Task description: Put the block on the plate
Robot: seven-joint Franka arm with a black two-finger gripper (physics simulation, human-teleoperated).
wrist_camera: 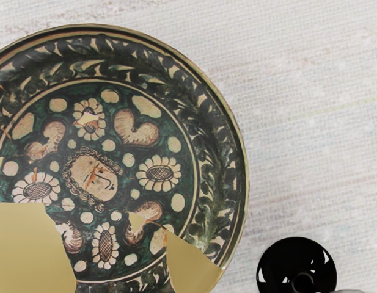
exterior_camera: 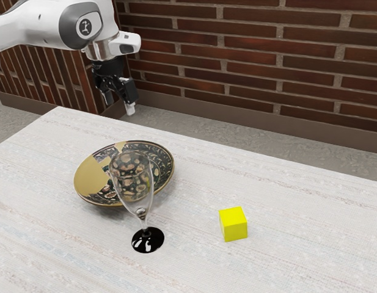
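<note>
My gripper (exterior_camera: pixel 119 105) hangs high above the table's far edge, beyond the plate in the exterior view, with its fingers apart and nothing between them. The yellow block (exterior_camera: pixel 233 224) rests on the table, to the exterior view's right of the plate and apart from it. The decorated plate (exterior_camera: pixel 90 177), dark with flower patterns and plain gold patches, lies on the table. In the wrist view the plate (wrist_camera: pixel 157 174) shows its patterned face from above.
A clear stemmed glass (exterior_camera: pixel 143 212) stands upright on a black foot close to the plate, hiding part of it in the exterior view. Its black foot (wrist_camera: pixel 292 262) also appears in the wrist view. The pale table (exterior_camera: pixel 304 220) has a brick wall (exterior_camera: pixel 249 67) behind it.
</note>
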